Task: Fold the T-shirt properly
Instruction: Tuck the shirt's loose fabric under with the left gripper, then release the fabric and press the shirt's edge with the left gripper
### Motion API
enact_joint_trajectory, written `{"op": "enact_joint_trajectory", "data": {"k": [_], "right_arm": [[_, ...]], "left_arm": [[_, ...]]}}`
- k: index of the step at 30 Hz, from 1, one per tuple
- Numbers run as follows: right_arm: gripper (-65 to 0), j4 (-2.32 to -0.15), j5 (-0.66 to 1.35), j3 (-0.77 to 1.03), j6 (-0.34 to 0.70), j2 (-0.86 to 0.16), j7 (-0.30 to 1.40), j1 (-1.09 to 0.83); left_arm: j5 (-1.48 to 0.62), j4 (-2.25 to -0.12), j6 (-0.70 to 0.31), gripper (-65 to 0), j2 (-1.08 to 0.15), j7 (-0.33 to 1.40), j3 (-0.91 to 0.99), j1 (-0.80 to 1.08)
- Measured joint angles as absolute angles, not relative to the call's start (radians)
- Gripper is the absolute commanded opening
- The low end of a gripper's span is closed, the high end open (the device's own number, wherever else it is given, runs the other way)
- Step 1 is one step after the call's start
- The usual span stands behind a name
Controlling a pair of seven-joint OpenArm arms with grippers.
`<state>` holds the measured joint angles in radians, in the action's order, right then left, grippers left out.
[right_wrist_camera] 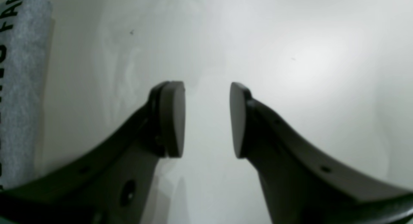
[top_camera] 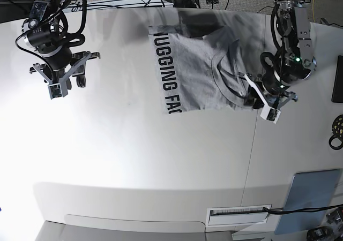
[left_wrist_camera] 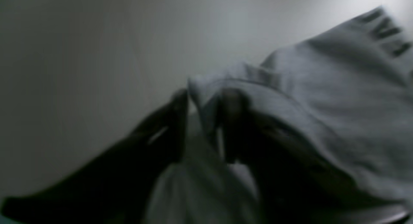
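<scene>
A single heather-grey T-shirt lies partly folded toward the far side of the white table, its black block lettering running along the turned-over edge nearest the middle, as a two-armed robot works on folding it. The left gripper sits at the shirt's near corner, where the wrist view, blurred and dim, shows a ridge of grey cloth lying between the two dark fingers; the jaws look parted around that fold, but whether they are pressing it or merely straddling it cannot be told. The right gripper hangs well apart from the garment over bare tabletop, its jaws spread with nothing between the pads, only a strip of lettered cloth showing at the edge of its view. The step in hand appears to be letting go of the cloth just folded over; to do the next fold well, the left arm would want the full thickness of the hem squarely between the pads before lifting, a low, even carry so the layers beneath do not drag, and the free arm brought in to pin or match the opposite edge. Counted: one shirt, two grippers, one table.
</scene>
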<state>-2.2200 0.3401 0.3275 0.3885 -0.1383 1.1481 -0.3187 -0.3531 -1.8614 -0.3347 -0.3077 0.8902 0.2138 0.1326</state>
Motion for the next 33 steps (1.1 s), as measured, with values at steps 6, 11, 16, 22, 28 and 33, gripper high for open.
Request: {"op": "enact_joint_trajectory", "data": {"k": [6, 11, 16, 22, 28, 33], "right_arm": [[-42.0, -2.22, 0.34, 0.327, 0.388, -0.138, 1.151, -0.319], [-42.0, -2.22, 0.34, 0.327, 0.388, -0.138, 1.151, -0.319], [-42.0, -2.22, 0.341, 0.327, 0.388, -0.138, 1.151, -0.319], [-42.0, -2.22, 0.341, 0.327, 0.388, -0.138, 1.147, -0.319], [-42.0, -2.22, 0.437, 0.327, 0.391, -0.138, 1.147, -0.319], [-42.0, -2.22, 0.445, 0.327, 0.409, -0.138, 1.147, -0.319]], "left_arm": [[-0.27, -1.861, -0.28, -29.9, -0.308, 0.916, 0.215, 0.132], [-0.422, -1.861, -0.458, -30.0, -0.307, 1.018, 0.227, 0.133], [-0.786, -1.885, -0.656, -30.0, -0.305, 1.129, 0.315, 0.171], [-0.951, -1.901, -0.696, -30.0, -0.307, 1.182, 0.423, 0.27], [-0.953, -1.901, -0.697, -30.5, -0.305, 1.186, 0.424, 0.373], [-0.917, -1.901, -0.697, -30.5, -0.305, 1.217, 0.424, 0.43]]}}
